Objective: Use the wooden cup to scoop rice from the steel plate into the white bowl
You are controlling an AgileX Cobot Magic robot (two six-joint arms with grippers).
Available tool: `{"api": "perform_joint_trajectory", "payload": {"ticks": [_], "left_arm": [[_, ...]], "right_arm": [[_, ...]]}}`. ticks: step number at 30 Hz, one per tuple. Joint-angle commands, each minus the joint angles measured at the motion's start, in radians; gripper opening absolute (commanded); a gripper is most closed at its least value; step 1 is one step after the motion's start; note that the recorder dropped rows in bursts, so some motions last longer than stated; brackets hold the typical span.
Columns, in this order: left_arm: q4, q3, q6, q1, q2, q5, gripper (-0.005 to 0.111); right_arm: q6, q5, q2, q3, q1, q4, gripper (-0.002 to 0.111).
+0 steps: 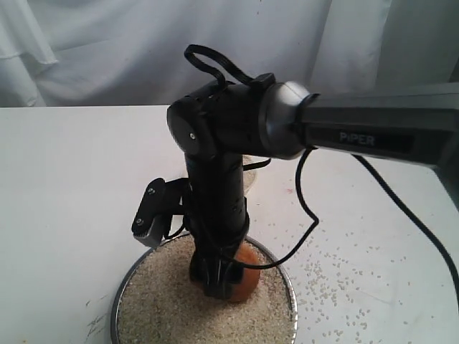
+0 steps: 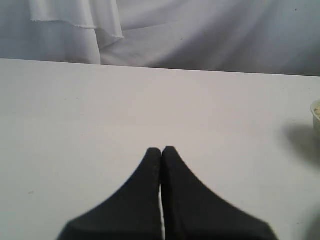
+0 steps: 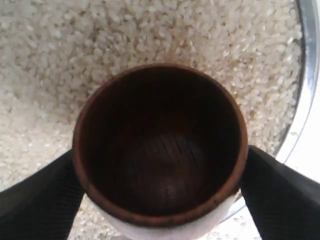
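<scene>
The steel plate [image 1: 288, 281] sits at the table's front edge, heaped with rice [image 1: 172, 301]. My right gripper [image 1: 217, 276] reaches straight down into it and is shut on the wooden cup [image 1: 247, 282], which rests at the rice surface. In the right wrist view the wooden cup [image 3: 160, 145] shows a dark, empty inside, with a black finger [image 3: 40, 200] on each side, rice [image 3: 150, 35] beyond it and the plate rim [image 3: 309, 75] at the edge. The white bowl [image 1: 252, 179] is mostly hidden behind the arm. Its rim [image 2: 316, 114] shows in the left wrist view. My left gripper [image 2: 161, 149] is shut and holds nothing.
Loose grains [image 1: 323, 276] are scattered on the white table to the right of the plate. A black cable [image 1: 305, 208] loops off the right arm above the plate. A white curtain [image 1: 107, 50] hangs behind the table.
</scene>
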Motion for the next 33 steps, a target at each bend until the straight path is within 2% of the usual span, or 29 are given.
{"api": "perform_joint_trajectory", "payload": {"ticks": [1,7,10,12,13,14,15,16,17,18,19,21,25,33], "left_arm": [[0.001,0.005,-0.001,0.002,-0.004,-0.013,0.0],[0.001,0.005,-0.001,0.002,-0.004,-0.013,0.0],[0.001,0.005,-0.001,0.002,-0.004,-0.013,0.0],[0.001,0.005,-0.001,0.002,-0.004,-0.013,0.0],[0.001,0.005,-0.001,0.002,-0.004,-0.013,0.0],[0.001,0.005,-0.001,0.002,-0.004,-0.013,0.0],[0.001,0.005,-0.001,0.002,-0.004,-0.013,0.0],[0.001,0.005,-0.001,0.002,-0.004,-0.013,0.0],[0.001,0.005,-0.001,0.002,-0.004,-0.013,0.0],[0.001,0.005,-0.001,0.002,-0.004,-0.013,0.0],[0.001,0.005,-0.001,0.002,-0.004,-0.013,0.0],[0.001,0.005,-0.001,0.002,-0.004,-0.013,0.0],[0.001,0.005,-0.001,0.002,-0.004,-0.013,0.0],[0.001,0.005,-0.001,0.002,-0.004,-0.013,0.0]], "right_arm": [[0.0,0.005,0.043,-0.059,0.015,-0.011,0.0],[-0.004,0.005,0.043,-0.063,0.015,0.019,0.0],[-0.02,0.005,0.043,-0.063,0.015,0.065,0.007],[-0.016,0.005,0.043,-0.065,0.015,0.078,0.019],[0.005,0.005,0.043,-0.065,0.013,0.072,0.031],[0.015,0.005,0.043,-0.065,0.01,0.067,0.038],[0.025,-0.011,0.043,-0.065,0.001,0.056,0.054],[0.025,-0.014,0.043,-0.065,0.0,0.048,0.062],[0.029,-0.017,0.043,-0.065,-0.005,0.026,0.082],[0.029,-0.024,0.043,-0.065,-0.01,0.02,0.096],[0.029,-0.039,0.043,-0.065,-0.011,0.02,0.101],[0.018,-0.072,0.043,-0.065,-0.014,0.027,0.105],[-0.053,-0.136,0.043,-0.065,-0.014,0.098,0.105],[-0.062,-0.165,0.009,-0.067,-0.014,0.085,0.105]]}}
